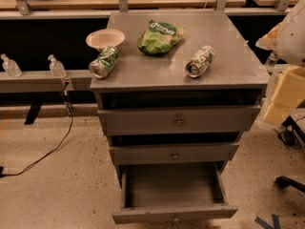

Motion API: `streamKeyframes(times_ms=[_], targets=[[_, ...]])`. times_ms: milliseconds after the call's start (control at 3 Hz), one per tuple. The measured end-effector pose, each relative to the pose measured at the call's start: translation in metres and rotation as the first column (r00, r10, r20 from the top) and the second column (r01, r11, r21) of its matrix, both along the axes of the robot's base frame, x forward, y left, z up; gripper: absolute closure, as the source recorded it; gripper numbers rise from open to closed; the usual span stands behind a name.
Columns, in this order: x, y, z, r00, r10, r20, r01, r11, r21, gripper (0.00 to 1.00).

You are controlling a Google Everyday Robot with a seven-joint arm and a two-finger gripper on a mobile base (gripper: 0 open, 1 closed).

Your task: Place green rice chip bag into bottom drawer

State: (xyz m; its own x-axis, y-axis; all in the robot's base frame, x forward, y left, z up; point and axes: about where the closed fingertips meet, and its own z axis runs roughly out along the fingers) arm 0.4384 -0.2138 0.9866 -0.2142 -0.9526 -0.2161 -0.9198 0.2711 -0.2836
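Note:
The green rice chip bag (159, 37) lies on top of the grey cabinet (143, 73), toward the back middle, crumpled and puffy. The bottom drawer (174, 214) is pulled out wide and its inside shows nothing in it. The two drawers above it are pulled out only slightly. My gripper is in view; its pale white and yellow parts show at the right edge, beside the cabinet's right side and apart from the bag.
A crushed green-and-white can (104, 62) lies at the cabinet top's left front and another (200, 61) at the right front. A white paper bowl (105, 38) sits behind the left can. Two small bottles (56, 67) stand on a shelf at left. A black cable (57, 142) runs over the floor.

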Motion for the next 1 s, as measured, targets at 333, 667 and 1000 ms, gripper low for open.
streamKeyframes(times_ms=[333, 667, 1000], targets=[[0.000, 0.000, 0.000, 1.0000, 0.000, 0.000, 0.000, 1.000, 0.000, 0.00], [0.048, -0.007, 0.003, 0.9972, -0.016, 0.073, 0.017, 1.000, -0.009, 0.00], [0.127, -0.006, 0.014, 0.9831, -0.016, 0.182, 0.017, 1.000, -0.007, 0.00]])
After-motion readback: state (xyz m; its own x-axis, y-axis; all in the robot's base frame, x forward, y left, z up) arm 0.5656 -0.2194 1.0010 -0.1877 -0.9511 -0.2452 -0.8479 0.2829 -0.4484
